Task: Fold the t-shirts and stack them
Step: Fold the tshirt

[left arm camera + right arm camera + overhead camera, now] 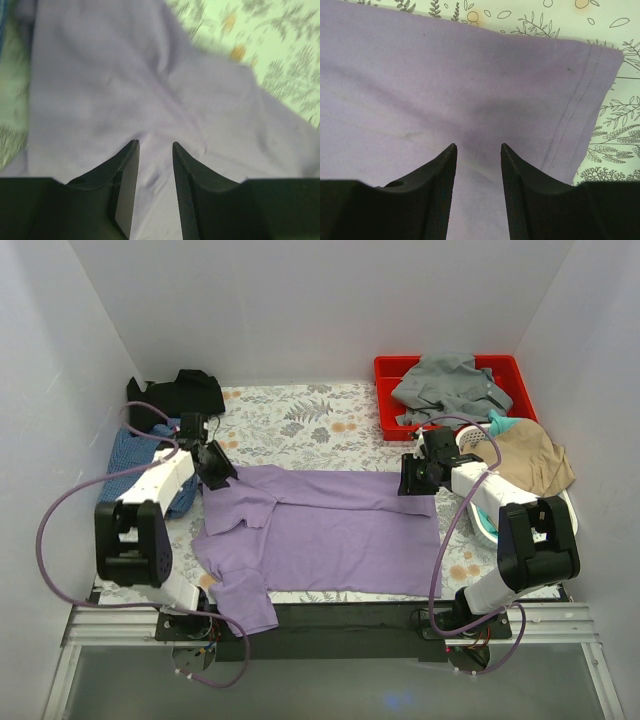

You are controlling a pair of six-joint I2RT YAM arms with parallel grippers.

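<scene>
Across the middle of the table (300,415), the lilac t-shirt (340,535) lies spread flat, its long axis running left to right in the top view. The neck end and sleeves point to the left of the frame, the hem (572,107) to the right. Its far edge is turned over into a narrow band along the top of the cloth. One sleeve (245,602) reaches past the table's near edge at lower left.

The left gripper (154,145) sits over the shirt's upper left corner. Its jaws stand a little apart, with creased lilac cloth showing in the gap; that wrist view is blurred. The right gripper (478,146) rests over the upper right corner, just inside the double-stitched hem. Its jaws are parted too, and the cloth lies smooth beneath them, not pinched.

Further left, the blue checked t-shirt (128,455) is bunched partly under the left arm (150,490), and the black t-shirt (185,390) is heaped at the table's upper left corner. At upper right a red bin (385,420) holds a grey garment (450,385), with a beige garment (535,462) just below it.
</scene>
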